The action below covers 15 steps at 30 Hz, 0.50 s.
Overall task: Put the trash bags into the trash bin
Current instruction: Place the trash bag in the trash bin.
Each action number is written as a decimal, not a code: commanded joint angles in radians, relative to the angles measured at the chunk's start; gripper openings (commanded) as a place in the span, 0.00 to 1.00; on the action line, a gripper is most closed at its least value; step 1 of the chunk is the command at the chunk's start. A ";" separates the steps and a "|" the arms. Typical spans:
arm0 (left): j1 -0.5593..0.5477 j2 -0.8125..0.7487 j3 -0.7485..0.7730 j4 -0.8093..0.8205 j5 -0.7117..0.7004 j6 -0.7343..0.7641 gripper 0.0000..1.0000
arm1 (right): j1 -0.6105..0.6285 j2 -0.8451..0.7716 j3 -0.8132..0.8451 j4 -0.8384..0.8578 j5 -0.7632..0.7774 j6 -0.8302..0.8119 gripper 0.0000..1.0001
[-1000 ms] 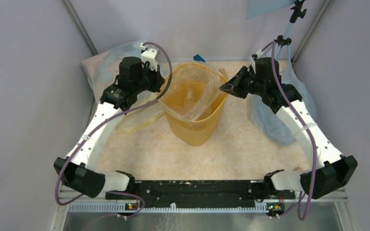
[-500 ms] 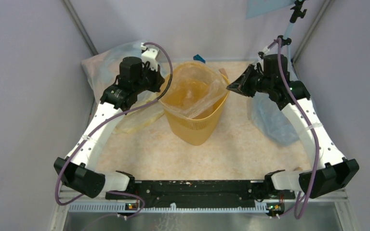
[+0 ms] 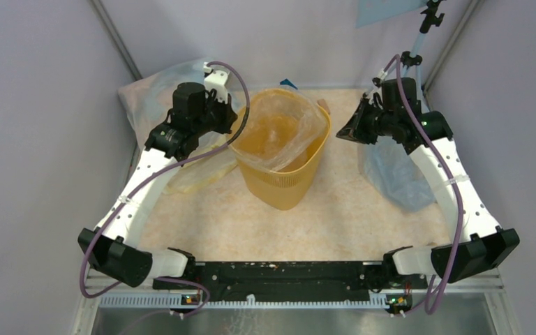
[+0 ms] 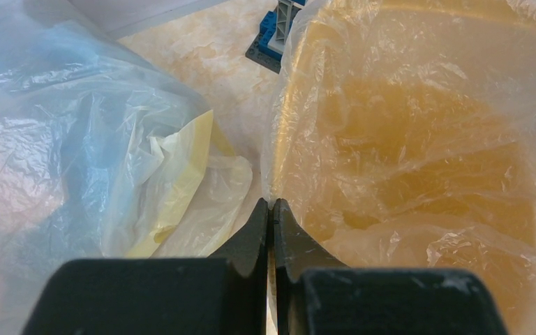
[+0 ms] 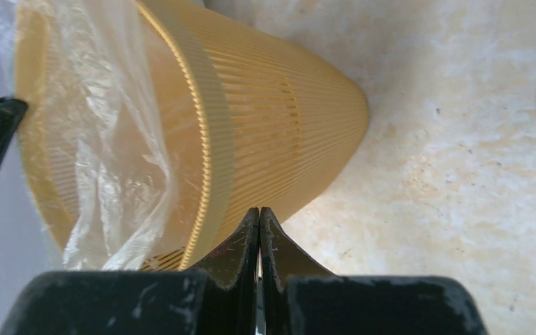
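Note:
The yellow trash bin (image 3: pixel 284 183) stands upright in the middle of the table. A clear, wrinkly trash bag (image 3: pixel 279 132) lies inside it, its film draped over part of the rim. My left gripper (image 3: pixel 235 132) is at the bin's left rim, shut on the bag's edge (image 4: pixel 283 150), with film running between the tips (image 4: pixel 271 204). My right gripper (image 3: pixel 340 134) hovers to the right of the bin, apart from it, shut on nothing. In the right wrist view its closed tips (image 5: pixel 259 211) point at the bin's ribbed wall (image 5: pixel 279 118) and the bag (image 5: pixel 112 139).
Bluish plastic sacks lie at the back left (image 3: pixel 146 91) and at the right (image 3: pixel 394 178). A pale yellowish film bag (image 3: pixel 195 174) lies left of the bin under my left arm. A blue-and-white block tower (image 3: pixel 287 84) stands behind the bin. Enclosure walls stand close on both sides.
My right gripper has drawn back to the right, from the bin's right rim to clear of it. The bag's edge now hangs inside the bin, with the right rim bare. The left gripper has not moved.

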 commanded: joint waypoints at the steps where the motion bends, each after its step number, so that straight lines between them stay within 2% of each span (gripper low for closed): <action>1: 0.006 -0.016 0.034 0.048 -0.017 0.005 0.00 | -0.012 0.011 0.066 -0.067 0.059 -0.076 0.00; 5: 0.006 -0.017 0.029 0.056 0.010 0.005 0.00 | -0.012 0.011 0.067 -0.005 -0.058 -0.134 0.01; 9: 0.006 -0.015 0.029 0.053 0.017 -0.004 0.00 | -0.012 0.005 0.070 0.077 -0.166 -0.138 0.22; 15: 0.006 -0.020 0.034 0.051 0.014 -0.008 0.00 | -0.012 0.004 0.045 0.142 -0.212 -0.091 0.36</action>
